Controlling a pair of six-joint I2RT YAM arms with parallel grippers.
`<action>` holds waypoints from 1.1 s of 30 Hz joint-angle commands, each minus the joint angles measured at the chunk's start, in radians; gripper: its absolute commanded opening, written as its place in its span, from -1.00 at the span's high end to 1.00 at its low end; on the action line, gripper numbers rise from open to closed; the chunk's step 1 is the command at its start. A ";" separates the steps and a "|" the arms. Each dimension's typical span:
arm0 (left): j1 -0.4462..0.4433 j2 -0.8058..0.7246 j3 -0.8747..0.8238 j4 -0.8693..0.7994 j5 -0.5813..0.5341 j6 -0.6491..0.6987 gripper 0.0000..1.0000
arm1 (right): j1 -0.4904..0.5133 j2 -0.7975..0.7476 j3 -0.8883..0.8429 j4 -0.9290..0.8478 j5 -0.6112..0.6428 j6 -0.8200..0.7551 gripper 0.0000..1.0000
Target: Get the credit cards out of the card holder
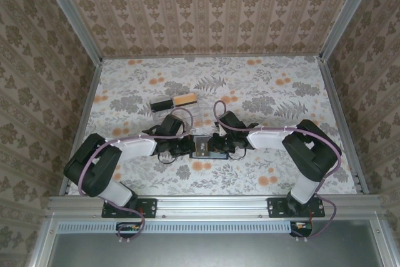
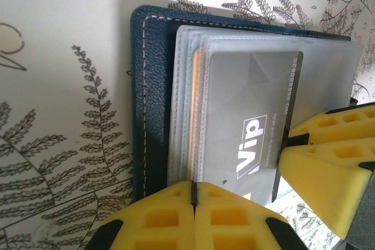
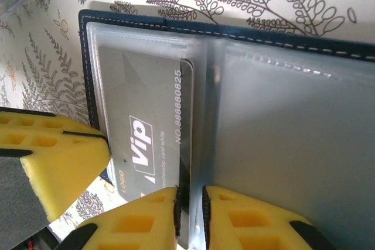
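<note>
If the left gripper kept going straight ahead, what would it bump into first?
Probably the card holder: the left gripper pinches its clear sleeves' edge, with the sleeves and black card right ahead.

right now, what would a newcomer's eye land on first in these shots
First comes the navy card holder, lying open on the floral table midway between the two arms. Next is the dark VIP card in its clear sleeve. The right gripper is closing on the card's edge, while the left gripper is closed at the holder's neighbouring edge.
</note>
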 commanded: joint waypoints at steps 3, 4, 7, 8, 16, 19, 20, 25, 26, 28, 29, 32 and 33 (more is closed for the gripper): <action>-0.005 0.030 -0.010 0.003 0.001 -0.003 1.00 | 0.005 0.020 0.026 0.005 -0.016 0.013 0.58; -0.006 0.031 -0.008 0.003 0.001 -0.004 1.00 | 0.005 0.022 0.029 0.006 -0.018 0.014 0.58; -0.006 0.033 -0.002 -0.003 0.002 -0.003 1.00 | 0.005 0.023 0.026 0.011 -0.018 0.017 0.80; -0.006 0.031 -0.001 -0.006 0.000 -0.002 1.00 | 0.004 0.018 0.025 0.012 -0.016 0.017 0.85; 0.006 0.035 0.011 -0.081 -0.043 -0.003 1.00 | -0.014 -0.011 -0.003 0.002 -0.011 0.017 1.00; 0.012 0.040 0.008 -0.093 -0.050 -0.006 1.00 | -0.025 -0.027 -0.021 0.001 -0.013 0.018 1.00; 0.013 0.041 0.008 -0.099 -0.052 -0.007 1.00 | -0.028 -0.034 -0.027 0.000 -0.015 0.019 1.00; 0.014 0.047 0.003 -0.100 -0.053 -0.007 1.00 | -0.053 -0.058 -0.054 -0.003 -0.029 0.012 1.00; 0.014 0.047 0.005 -0.100 -0.053 -0.007 1.00 | -0.057 -0.059 -0.056 -0.002 -0.033 0.011 1.00; 0.014 0.049 0.008 -0.100 -0.051 -0.007 1.00 | -0.065 -0.062 -0.064 -0.001 -0.041 0.010 1.00; 0.014 0.049 0.009 -0.099 -0.050 -0.007 1.00 | -0.068 -0.062 -0.067 0.001 -0.045 0.008 1.00; 0.014 0.049 0.015 -0.102 -0.045 -0.003 1.00 | -0.073 -0.062 -0.075 0.013 -0.058 0.008 1.00; 0.014 0.047 0.019 -0.105 -0.044 0.000 1.00 | -0.073 -0.061 -0.076 0.021 -0.064 0.009 1.00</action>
